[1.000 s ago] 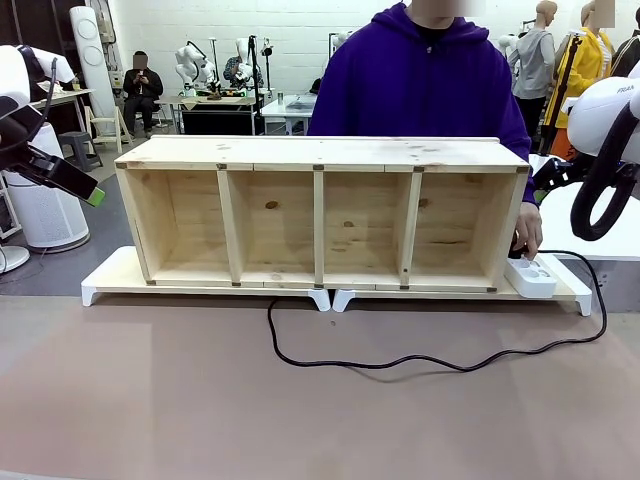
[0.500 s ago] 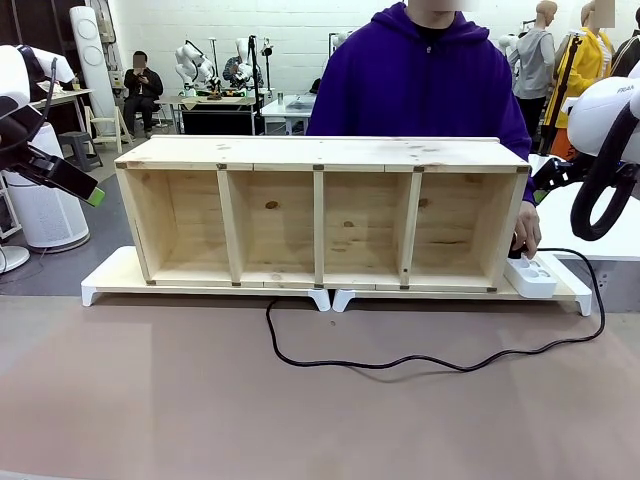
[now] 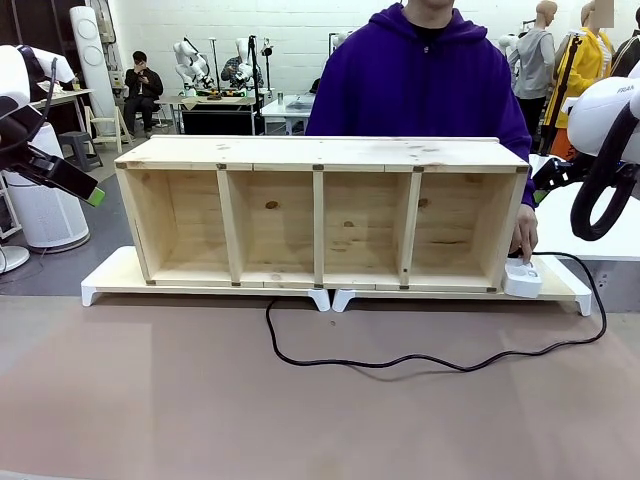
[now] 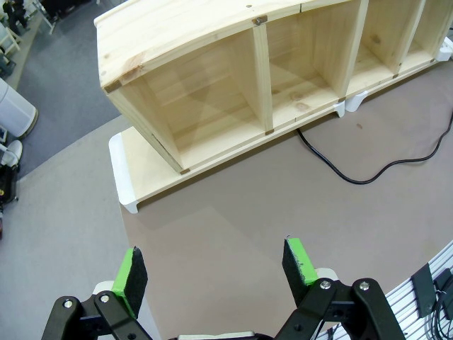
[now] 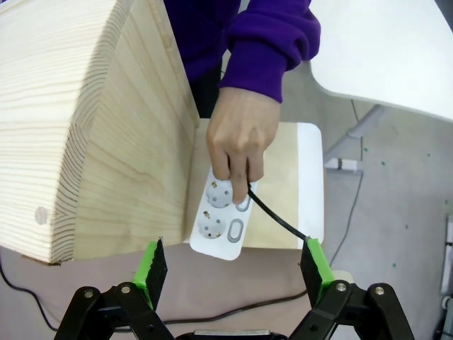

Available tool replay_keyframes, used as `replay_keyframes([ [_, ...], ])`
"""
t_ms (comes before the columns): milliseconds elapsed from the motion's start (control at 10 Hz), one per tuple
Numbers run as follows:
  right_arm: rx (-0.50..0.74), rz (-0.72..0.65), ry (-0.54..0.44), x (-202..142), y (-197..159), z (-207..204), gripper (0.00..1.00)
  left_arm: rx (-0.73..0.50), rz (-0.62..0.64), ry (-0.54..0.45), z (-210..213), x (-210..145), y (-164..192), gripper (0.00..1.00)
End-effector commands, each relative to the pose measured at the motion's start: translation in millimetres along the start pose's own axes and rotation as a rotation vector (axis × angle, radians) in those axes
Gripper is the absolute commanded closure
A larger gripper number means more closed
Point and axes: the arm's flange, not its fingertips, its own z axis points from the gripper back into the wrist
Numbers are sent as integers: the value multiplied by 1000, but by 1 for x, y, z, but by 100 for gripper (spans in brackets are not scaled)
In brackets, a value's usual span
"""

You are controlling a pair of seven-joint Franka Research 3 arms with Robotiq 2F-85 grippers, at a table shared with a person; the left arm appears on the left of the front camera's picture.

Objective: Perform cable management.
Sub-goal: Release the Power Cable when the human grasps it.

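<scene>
Fingers of the person's hand [image 5: 237, 140] press down on the power strip [image 5: 221, 219] at the shelf's [image 3: 320, 210] right end, covering the plug where the cable [image 3: 420, 362] meets the strip; whether they pinch the plug or only rest on it I cannot tell. From there the cable loops off the right end of the white base board [image 3: 110, 275], runs in a wavy line across the brown table [image 3: 150, 400] near the board's front edge, and ends under the board, left of the gap at the board's middle, its far end hidden. Left gripper [image 4: 216, 273] hangs over the table's left part with jaws wide apart and nothing between them. Right gripper [image 5: 233, 273] hovers above the strip, jaws likewise spread and empty. In the front view the right arm is cut off by the picture's edge. Behind the person stands a workshop with white walls and other tables.
</scene>
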Motion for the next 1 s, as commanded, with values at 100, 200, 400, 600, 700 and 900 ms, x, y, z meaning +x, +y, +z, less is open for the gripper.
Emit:
replay_keyframes([
  [100,0,-2,5,-1,-1,-1,3,4,2,-9,-2,2,0,0],
  [200,0,-2,5,-1,-1,-1,3,4,2,-9,-2,2,0,0],
  [400,0,-2,5,-1,-1,-1,3,4,2,-9,-2,2,0,0],
  [600,0,-2,5,-1,-1,-1,3,4,2,-9,-2,2,0,0],
  [700,0,-2,5,-1,-1,-1,3,4,2,-9,-2,2,0,0],
  [900,0,-2,5,-1,-1,-1,3,4,2,-9,-2,2,0,0],
])
